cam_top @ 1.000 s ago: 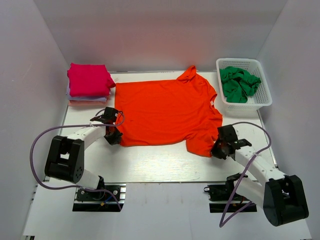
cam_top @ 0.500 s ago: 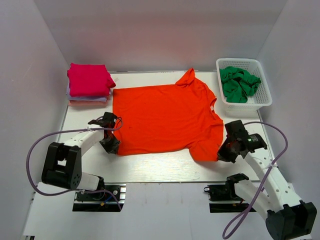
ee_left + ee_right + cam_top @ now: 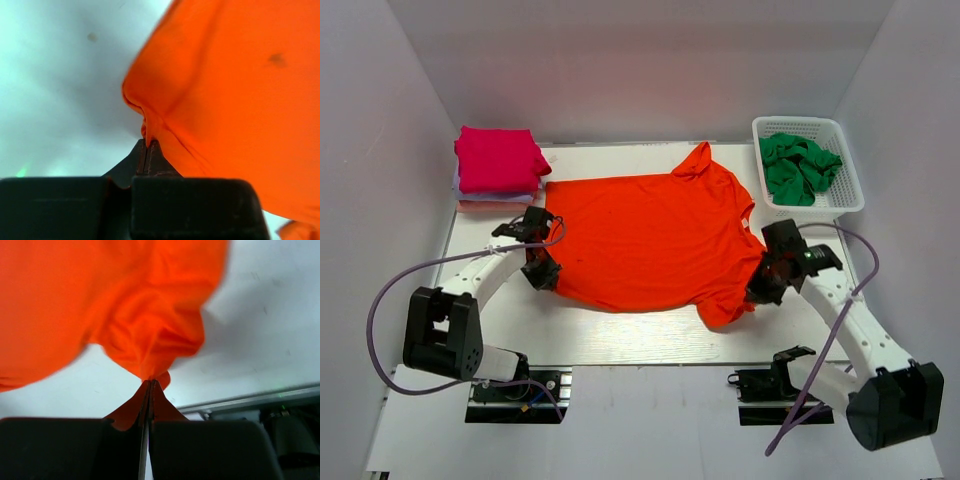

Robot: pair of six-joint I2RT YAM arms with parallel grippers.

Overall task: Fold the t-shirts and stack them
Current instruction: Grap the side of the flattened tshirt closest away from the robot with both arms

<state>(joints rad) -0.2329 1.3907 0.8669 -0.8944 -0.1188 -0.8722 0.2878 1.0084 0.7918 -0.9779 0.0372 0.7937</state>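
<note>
A bright orange-red t-shirt (image 3: 650,235) lies spread across the middle of the table, its near edge raised. My left gripper (image 3: 542,272) is shut on its near-left hem corner (image 3: 146,131), the cloth pinched between the black fingertips. On the right, my right gripper (image 3: 762,288) is shut on the near-right sleeve (image 3: 150,352), which bunches up from its tips. Folded t-shirts, magenta (image 3: 498,160) on top of pale ones, form a stack at the back left. A crumpled green t-shirt (image 3: 798,166) lies in the basket.
A white plastic basket (image 3: 840,203) stands at the back right corner. White walls close in the table on three sides. The table's near metal rail (image 3: 250,401) shows in the right wrist view. Purple cables loop beside both arms.
Both grippers have lifted and moved away from the near edge with the shirt's near corners, so the near hem now hangs raised and bowed. The right arm has swung up and inward.
</note>
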